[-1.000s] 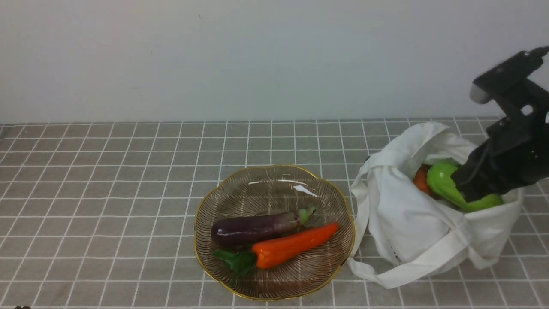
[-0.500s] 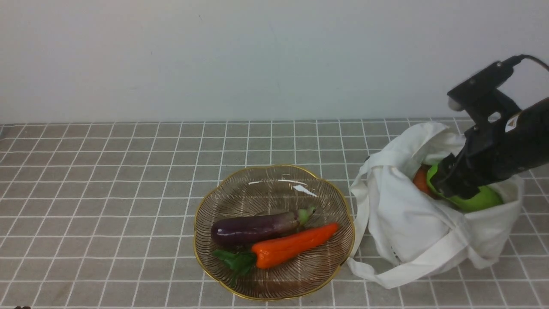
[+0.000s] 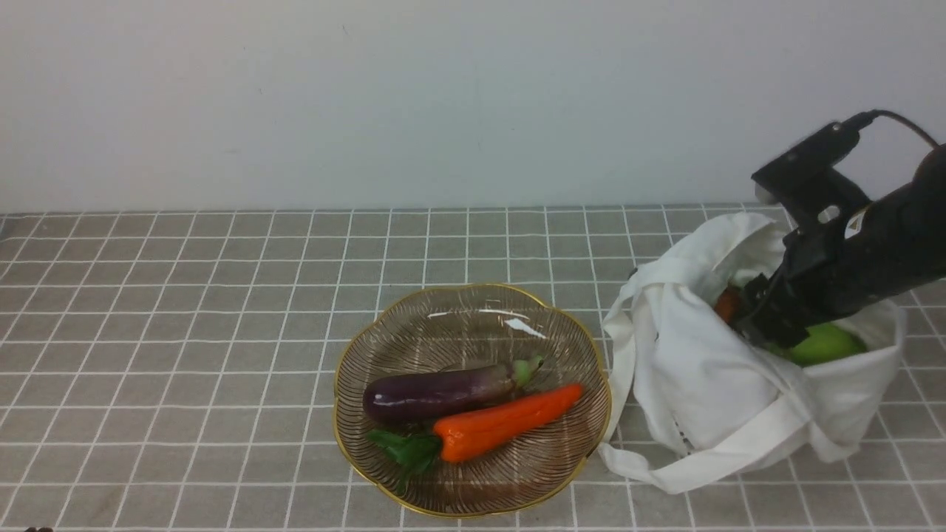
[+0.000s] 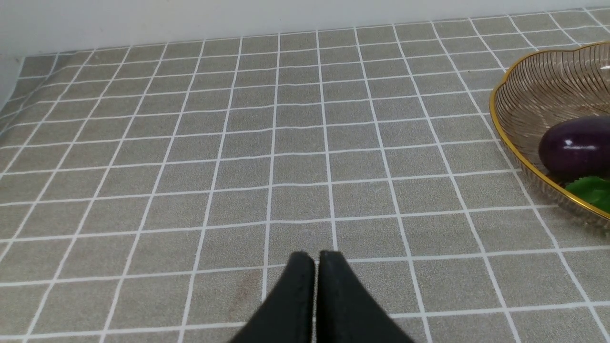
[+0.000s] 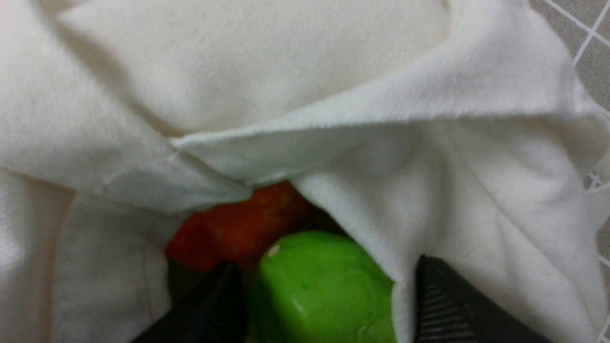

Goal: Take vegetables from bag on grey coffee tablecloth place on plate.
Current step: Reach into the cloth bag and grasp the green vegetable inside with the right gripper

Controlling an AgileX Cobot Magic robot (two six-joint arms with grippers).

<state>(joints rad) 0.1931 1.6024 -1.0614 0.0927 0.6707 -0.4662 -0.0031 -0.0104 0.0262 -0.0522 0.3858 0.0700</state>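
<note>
Soft, even light; right wrist view blurry.

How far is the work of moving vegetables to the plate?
Two vegetables, the eggplant and the orange one, lie on the plate. The right hand stands open around the green vegetable, still inside the bag. Another reddish piece remains.

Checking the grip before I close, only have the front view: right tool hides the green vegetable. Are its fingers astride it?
Observer: Yes, the right wrist view shows the right tool with one finger on each side of the green vegetable.

Operator: Anything caught between?

Observer: A fold of the white bag lies between one finger and the vegetable; I can't tell whether either finger touches.
</note>
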